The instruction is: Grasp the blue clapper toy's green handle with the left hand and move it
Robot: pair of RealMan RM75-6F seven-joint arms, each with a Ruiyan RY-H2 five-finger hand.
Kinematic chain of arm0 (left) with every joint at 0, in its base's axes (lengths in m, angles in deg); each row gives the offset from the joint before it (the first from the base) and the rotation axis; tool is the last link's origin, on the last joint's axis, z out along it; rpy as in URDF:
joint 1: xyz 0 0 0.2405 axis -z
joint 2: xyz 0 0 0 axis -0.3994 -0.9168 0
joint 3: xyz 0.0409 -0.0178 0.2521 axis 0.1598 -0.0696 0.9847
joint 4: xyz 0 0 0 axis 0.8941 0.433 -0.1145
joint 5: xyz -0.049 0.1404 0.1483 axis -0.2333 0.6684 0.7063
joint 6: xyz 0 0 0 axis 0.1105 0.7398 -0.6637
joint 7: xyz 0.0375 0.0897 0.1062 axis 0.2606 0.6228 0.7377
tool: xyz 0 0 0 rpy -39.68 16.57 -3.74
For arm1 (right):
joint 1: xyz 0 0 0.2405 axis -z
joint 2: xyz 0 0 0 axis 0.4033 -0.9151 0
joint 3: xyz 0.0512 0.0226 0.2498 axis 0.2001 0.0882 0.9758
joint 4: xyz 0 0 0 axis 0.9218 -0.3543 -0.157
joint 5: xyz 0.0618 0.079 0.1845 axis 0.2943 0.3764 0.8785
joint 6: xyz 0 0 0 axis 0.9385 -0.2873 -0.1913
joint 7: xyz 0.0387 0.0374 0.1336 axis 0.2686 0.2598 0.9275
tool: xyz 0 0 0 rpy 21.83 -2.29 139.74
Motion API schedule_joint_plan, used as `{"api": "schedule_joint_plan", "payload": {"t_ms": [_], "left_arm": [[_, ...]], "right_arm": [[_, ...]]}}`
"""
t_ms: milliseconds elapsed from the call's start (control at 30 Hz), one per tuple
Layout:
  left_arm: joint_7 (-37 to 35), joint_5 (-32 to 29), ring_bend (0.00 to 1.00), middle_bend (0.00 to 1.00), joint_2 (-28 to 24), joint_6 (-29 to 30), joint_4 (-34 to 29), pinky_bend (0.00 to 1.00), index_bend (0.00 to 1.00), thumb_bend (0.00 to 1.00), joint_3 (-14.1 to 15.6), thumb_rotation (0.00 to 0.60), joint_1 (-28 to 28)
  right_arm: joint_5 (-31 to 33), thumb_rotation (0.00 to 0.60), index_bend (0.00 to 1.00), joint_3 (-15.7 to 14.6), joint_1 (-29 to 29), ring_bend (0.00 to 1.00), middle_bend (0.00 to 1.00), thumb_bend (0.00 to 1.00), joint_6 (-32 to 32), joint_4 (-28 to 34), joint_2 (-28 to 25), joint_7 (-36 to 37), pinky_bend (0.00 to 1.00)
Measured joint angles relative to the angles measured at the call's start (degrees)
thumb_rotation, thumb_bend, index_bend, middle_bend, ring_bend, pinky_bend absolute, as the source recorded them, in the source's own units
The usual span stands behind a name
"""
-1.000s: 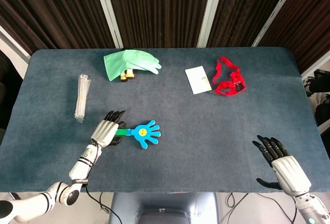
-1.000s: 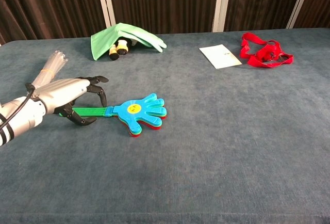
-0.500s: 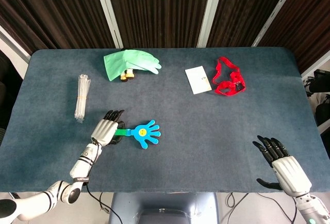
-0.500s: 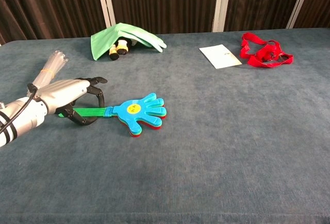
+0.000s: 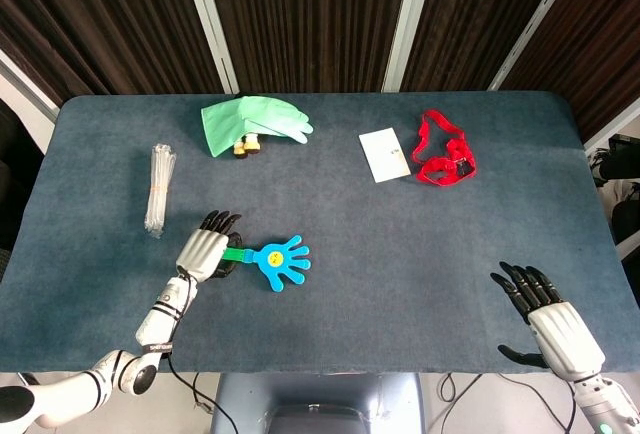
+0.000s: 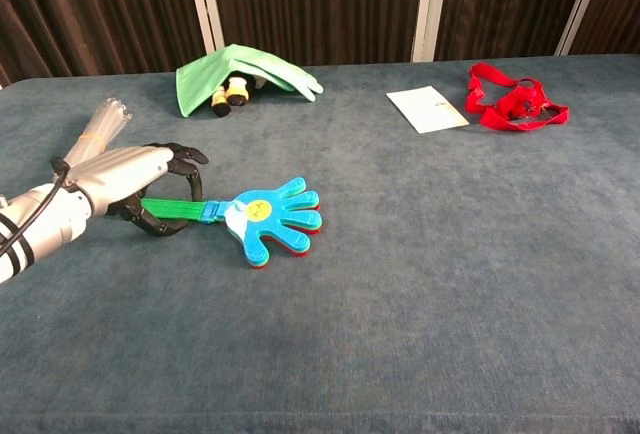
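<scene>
At the near left of a blue-grey table (image 5: 400, 254), the robot's left hand (image 5: 203, 251) closes its dark fingers (image 6: 178, 159) around the green handle (image 6: 172, 209) of a blue clapper toy (image 5: 279, 262), whose hand-shaped head points toward the table's middle and, in the chest view, sits slightly tilted with its handle end raised off the cloth. The right hand (image 5: 556, 327) hovers at the near right corner, well apart from the toy, its fingers spread and holding nothing. Along the far edge lies a green glove (image 5: 252, 122) draped over a small yellow-and-black object (image 6: 228, 94) that is too small to identify. To the right of it a white card (image 5: 384, 154) lies just beside a red strap (image 5: 444, 152) bunched in loops. A bundle of clear plastic sticks (image 5: 158, 188) rests near the left edge, beyond the left hand.
</scene>
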Motion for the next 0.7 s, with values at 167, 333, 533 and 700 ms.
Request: {"api": "schedule_joint_plan", "payload": {"t_ms": [167, 333, 533, 700], "left_arm": [[-4.87, 2.11, 0.10, 0.29, 1.28, 3.32, 2.30, 0.12, 0.85, 0.41, 0.02, 0.600, -0.40], [-7.74, 3.67, 0.18, 0.39, 2.19, 4.77, 4.36, 0.16, 0.89, 0.42, 0.49, 0.600, -0.66], [-8.21, 3.78, 0.36, 0.60, 2.45, 4.69, 4.78, 0.32, 0.91, 0.43, 0.92, 0.600, -0.88], [-9.22, 3.99, 0.47, 0.71, 2.63, 4.76, 5.05, 0.55, 0.91, 0.48, 1.06, 0.600, -0.89]], "right_arm": [[-0.11, 0.600, 0.00, -0.05, 0.04, 0.00, 0.00, 0.16, -0.06, 0.00, -0.03, 0.00, 0.00], [-0.24, 0.600, 0.00, -0.05, 0.08, 0.00, 0.00, 0.16, -0.22, -0.07, 0.01, 0.03, 0.00], [-0.30, 0.600, 0.00, -0.18, 0.03, 0.00, 0.00, 0.16, 0.00, -0.02, -0.10, 0.11, 0.00], [-0.31, 0.600, 0.00, -0.16, -0.02, 0.00, 0.00, 0.16, 0.05, -0.02, -0.09, 0.08, 0.00]]}}
